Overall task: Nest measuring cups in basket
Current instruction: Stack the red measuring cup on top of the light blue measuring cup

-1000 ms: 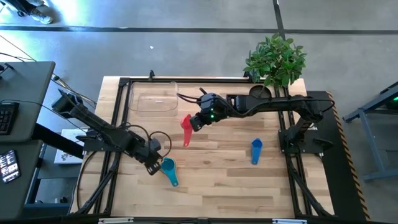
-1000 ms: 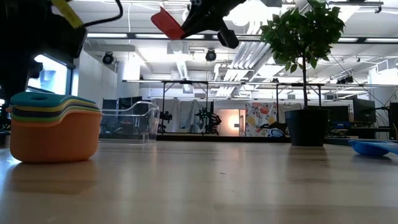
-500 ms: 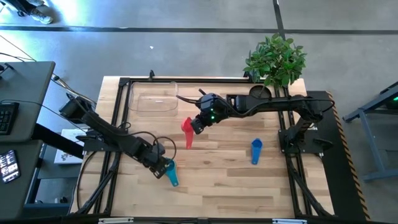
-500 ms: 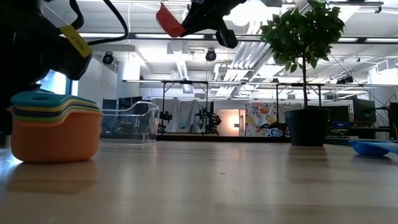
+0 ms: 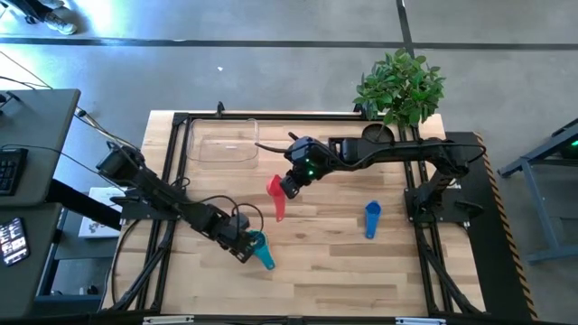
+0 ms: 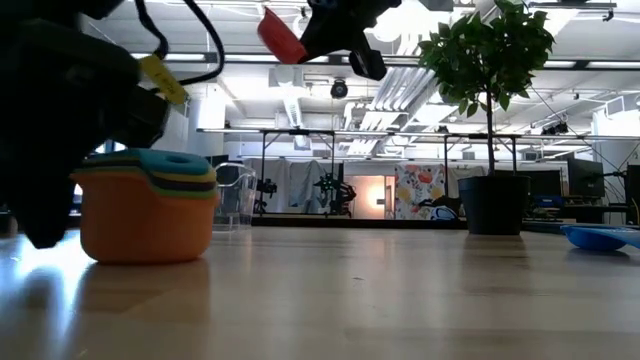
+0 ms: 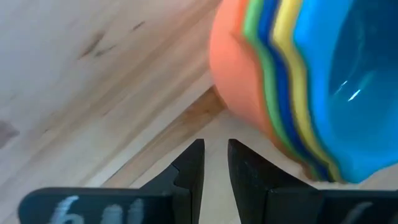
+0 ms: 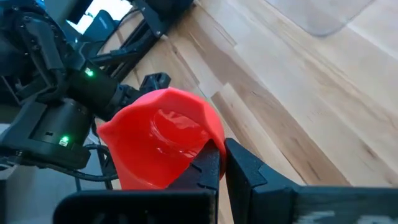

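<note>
A nested stack of cups (image 6: 148, 205), orange outermost and light blue innermost, sits upright on the worktop. A red cup (image 5: 276, 193) hangs raised, tilted. A blue cup (image 5: 372, 218) lies apart. The clear basket (image 5: 222, 142) stands at the far edge.

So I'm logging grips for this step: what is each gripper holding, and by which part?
The right gripper holds the red cup by its rim, raised above the table. The left gripper, beside the nested stack, holds nothing.

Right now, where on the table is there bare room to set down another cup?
Bare wood lies between the red cup in the right gripper and the dark blue cup, and along the near edge right of the nested stack. It is crowded where the left gripper meets that stack. The clear basket looks empty.
</note>
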